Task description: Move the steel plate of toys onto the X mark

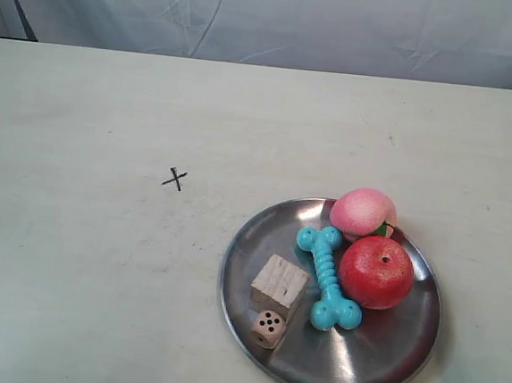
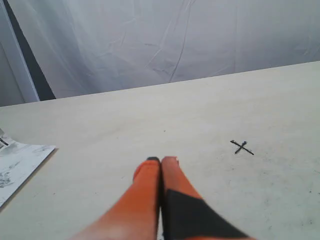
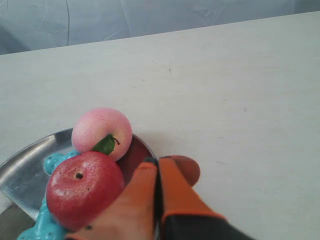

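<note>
Orange fingers (image 3: 142, 192) of the right claw (image 3: 158, 161) were pressed together on nothing, the steel plate (image 3: 25, 165) just ahead of their tips. A good grasp needed them spread, then pinching the near rim squarely and level. The X mark (image 1: 175, 179) lay to the left of the plate.

Pale tabletop (image 1: 69, 274), steel plate (image 1: 386, 346) resting on it, black X mark (image 1: 175, 179) well apart

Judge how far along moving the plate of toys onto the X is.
Done: nothing; the steel plate, toys aboard, sits apart from the X mark. In hand: the right gripper, shut and empty, points towards the plate; the left gripper is shut. Left: grasping, moving.
</note>
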Robot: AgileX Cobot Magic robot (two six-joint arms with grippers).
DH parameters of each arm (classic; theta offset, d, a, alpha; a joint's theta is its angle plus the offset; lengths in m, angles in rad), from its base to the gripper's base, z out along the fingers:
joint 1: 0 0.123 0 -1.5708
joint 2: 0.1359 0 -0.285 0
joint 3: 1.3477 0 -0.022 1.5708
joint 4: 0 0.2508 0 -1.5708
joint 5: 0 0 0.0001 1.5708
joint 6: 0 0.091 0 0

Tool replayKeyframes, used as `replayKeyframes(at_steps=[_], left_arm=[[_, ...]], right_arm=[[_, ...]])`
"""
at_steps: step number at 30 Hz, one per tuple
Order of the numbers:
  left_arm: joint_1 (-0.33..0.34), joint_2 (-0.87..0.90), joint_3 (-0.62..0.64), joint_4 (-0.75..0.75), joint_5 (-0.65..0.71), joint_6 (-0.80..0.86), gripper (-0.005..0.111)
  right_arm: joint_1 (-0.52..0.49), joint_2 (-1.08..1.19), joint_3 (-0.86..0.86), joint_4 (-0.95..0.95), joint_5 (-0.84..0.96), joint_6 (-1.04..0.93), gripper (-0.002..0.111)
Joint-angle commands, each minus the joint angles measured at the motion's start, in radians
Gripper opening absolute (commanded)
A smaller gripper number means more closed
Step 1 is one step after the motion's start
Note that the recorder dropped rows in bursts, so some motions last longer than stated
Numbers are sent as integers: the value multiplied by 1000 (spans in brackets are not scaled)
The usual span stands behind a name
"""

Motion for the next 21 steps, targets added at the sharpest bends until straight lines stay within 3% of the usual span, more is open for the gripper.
replayKeyframes(at_steps=[1, 5, 10, 16, 21], left_arm=[[-4, -5, 3, -7, -12, -3, 0], [-4, -5, 3, -5, -12, -3, 0], [-4, -5, 3, 156, -29, 23, 0], [-4, -5, 3, 186, -172, 23, 0], [-4, -5, 3, -17, -284, -84, 0]], right_arm=[[-4, -4, 6, -5, -12, -2, 0], [-4, -4, 6, -5, -12, -2, 0], [-4, -4, 6, -5, -12, -2, 0], [-4, -4, 6, -5, -12, -2, 0], [-4, -4, 6, -5, -12, -2, 0]])
